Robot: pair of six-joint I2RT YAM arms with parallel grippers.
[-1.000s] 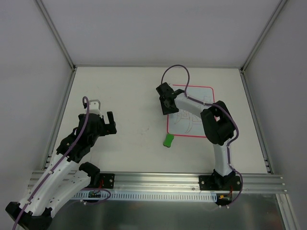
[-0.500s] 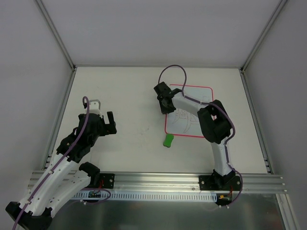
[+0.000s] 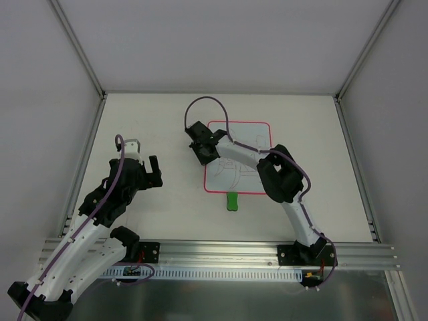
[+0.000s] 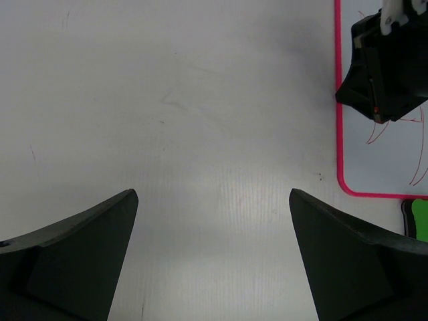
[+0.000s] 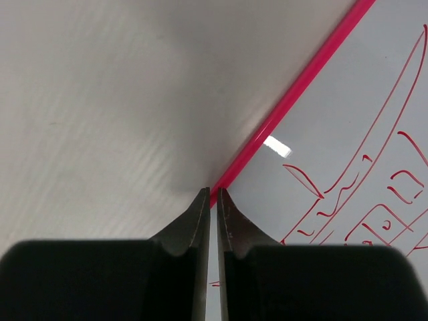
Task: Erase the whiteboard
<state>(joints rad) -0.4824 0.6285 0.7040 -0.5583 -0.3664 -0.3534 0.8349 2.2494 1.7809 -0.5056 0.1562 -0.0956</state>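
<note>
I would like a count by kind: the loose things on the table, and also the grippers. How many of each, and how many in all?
Whiteboard: 1
Green eraser: 1
Grippers: 2, the left gripper open, the right gripper shut
Total: 4

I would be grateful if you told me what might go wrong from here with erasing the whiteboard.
1. The right gripper is shut, tips at the pink left edge of the whiteboard, which has slid left in the last second; further pushing may skew it.
2. The green block, probably the eraser, lies unheld by the board's near edge, so the red drawing stays; bare fingertips might scrape the surface.
</note>
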